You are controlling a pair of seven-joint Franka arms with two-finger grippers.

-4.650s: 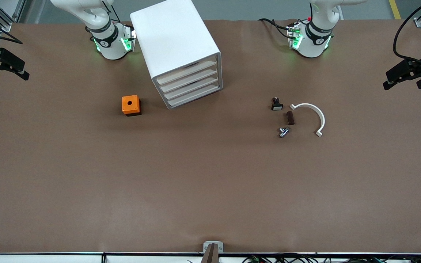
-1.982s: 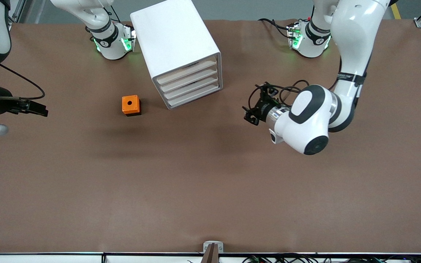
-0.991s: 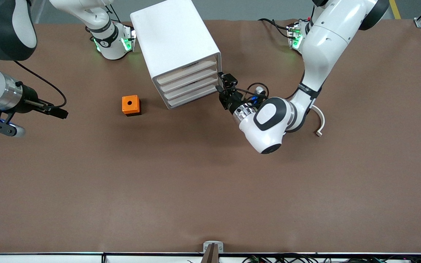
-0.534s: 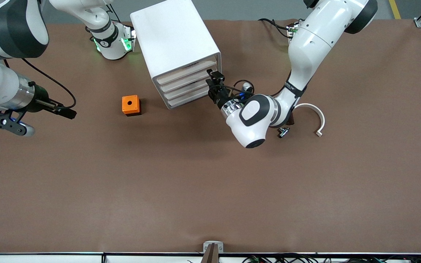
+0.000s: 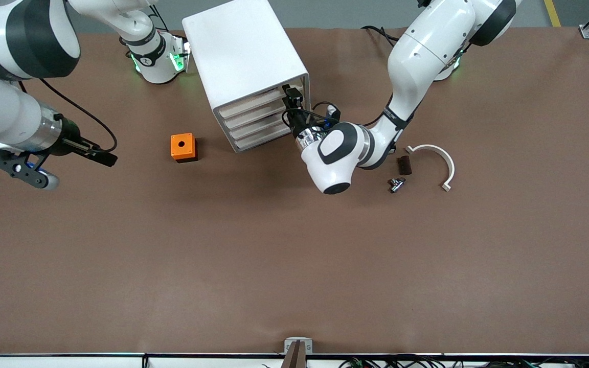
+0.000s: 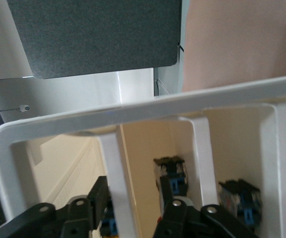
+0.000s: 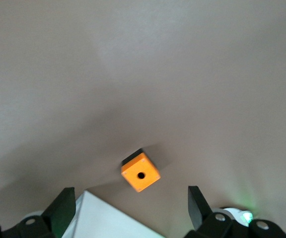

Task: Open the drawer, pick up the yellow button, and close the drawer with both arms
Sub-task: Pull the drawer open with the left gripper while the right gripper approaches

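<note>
my left arm [image 5: 417, 46] reaches down low, its wrist turned level, and my left gripper [image 5: 291, 100] points sideways with fingers [image 6: 97, 198] spread apart. my right arm [image 5: 3, 102] stretches out level, right gripper [image 5: 101, 156] spread wide in the air.

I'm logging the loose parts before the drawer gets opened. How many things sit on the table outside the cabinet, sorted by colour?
Orange: 1, the orange box
White: 1, the curved white bracket
Dark brown: 1, the small block
Silver: 1, the small metal part
Black: 1, the small part mostly behind my left arm
Total: 5
</note>
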